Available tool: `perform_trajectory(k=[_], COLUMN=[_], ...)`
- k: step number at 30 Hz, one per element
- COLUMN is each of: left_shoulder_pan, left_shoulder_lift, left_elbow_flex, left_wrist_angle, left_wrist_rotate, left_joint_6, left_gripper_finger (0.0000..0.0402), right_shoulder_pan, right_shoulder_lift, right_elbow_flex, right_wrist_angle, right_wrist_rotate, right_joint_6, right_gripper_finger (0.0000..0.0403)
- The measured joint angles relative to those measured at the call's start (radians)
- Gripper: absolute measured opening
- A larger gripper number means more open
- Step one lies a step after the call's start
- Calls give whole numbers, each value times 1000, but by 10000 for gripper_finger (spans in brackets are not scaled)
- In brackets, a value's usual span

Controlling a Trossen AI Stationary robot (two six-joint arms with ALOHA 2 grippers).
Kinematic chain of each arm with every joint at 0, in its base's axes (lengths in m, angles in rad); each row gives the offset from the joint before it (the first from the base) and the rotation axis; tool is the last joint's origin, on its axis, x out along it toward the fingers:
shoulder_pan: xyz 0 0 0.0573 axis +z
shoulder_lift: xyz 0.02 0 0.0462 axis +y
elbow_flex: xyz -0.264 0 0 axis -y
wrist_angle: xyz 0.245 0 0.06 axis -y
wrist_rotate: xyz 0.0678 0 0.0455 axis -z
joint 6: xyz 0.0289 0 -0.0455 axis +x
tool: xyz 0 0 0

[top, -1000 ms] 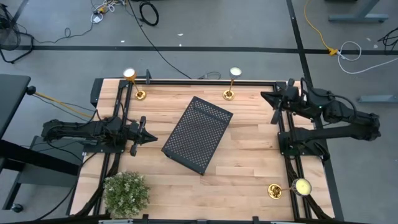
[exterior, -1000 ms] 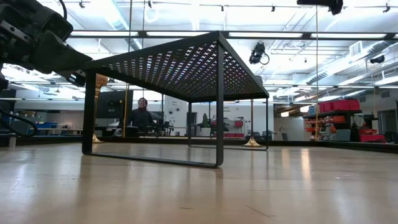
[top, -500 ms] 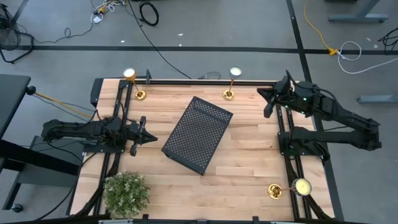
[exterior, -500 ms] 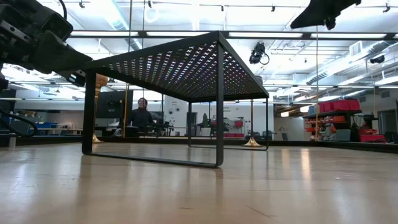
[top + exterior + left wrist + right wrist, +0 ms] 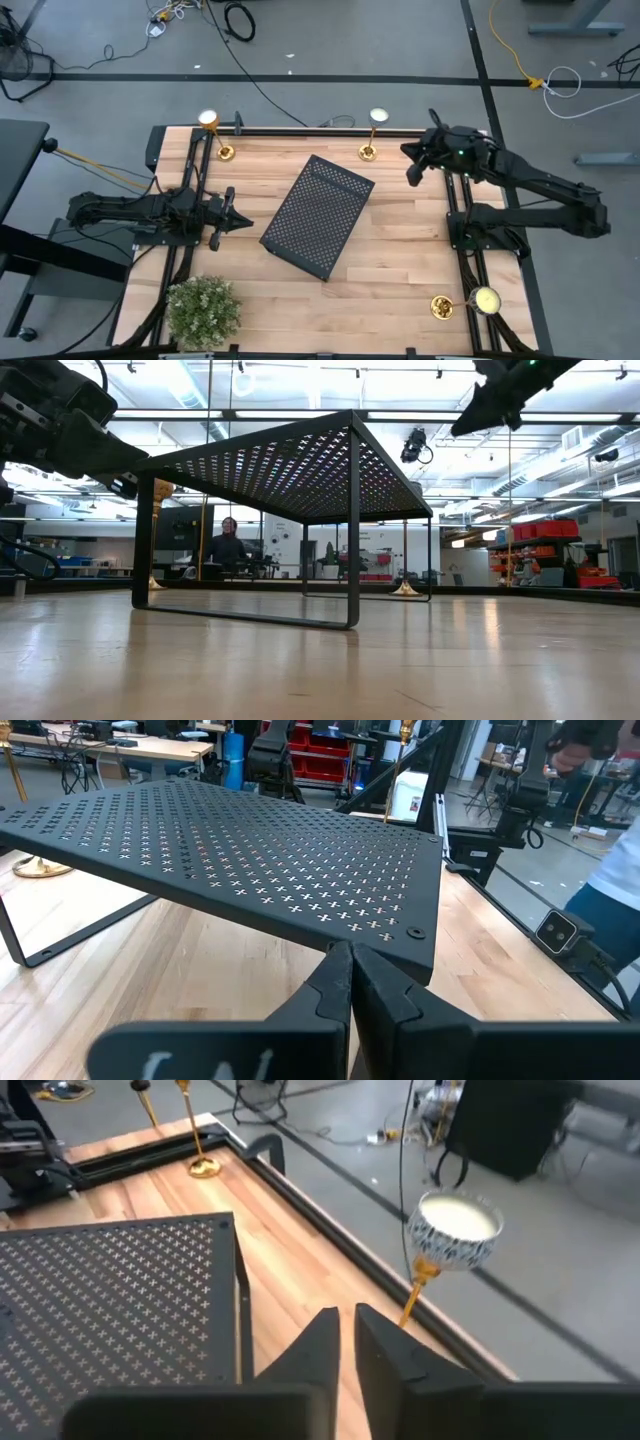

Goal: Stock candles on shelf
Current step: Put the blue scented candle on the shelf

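Here, at the left side of the wooden table (image 5: 400,250), the left arm lies low and stretched out, and the left gripper (image 5: 238,222) points toward the shelf (image 5: 318,216), close to its near corner but not touching; its fingers (image 5: 340,982) are pressed together with nothing between them. In front of this arm stands a bushy green plant (image 5: 204,310). At the far edge on the left is one candle (image 5: 213,135), with a round shiny brass base, a thin gold stem and a pale round top. The shelf is in the middle, turned at an angle, a black metal platform with a perforated top on thin straight legs. A second candle (image 5: 372,133) stands at the far edge just right of the middle. The right arm is raised and bent toward it, the right gripper (image 5: 412,163) hanging in the air near this candle, apart from it; its fingers (image 5: 322,1342) are slightly apart and hold nothing. The third candle (image 5: 465,302) is at the near right corner.
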Motion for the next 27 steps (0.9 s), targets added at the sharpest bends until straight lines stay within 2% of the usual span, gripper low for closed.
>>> perform_trajectory(k=[5,10,14,21,27], left_shoulder_pan=[0,0,0,0,0], left_shoulder_lift=[0,0,0,0,0], left_elbow_flex=[0,0,0,0,0], left_wrist_angle=[0,0,0,0,0], left_wrist_rotate=[0,0,0,0,0], left_joint_6=[0,0,0,0,0], left_gripper_finger=[14,14,14,14,14], right_shoulder_pan=[0,-1,-10,-33,-52], right_shoulder_lift=[59,74,77,90,91], right_elbow_flex=[0,0,0,0,0], right_wrist_angle=[1,16,24,11,7], right_wrist_rotate=[10,88,106,8,-41], right_joint_6=[19,35,53,88,70], right_gripper_finger=[113,182,231,297,337])
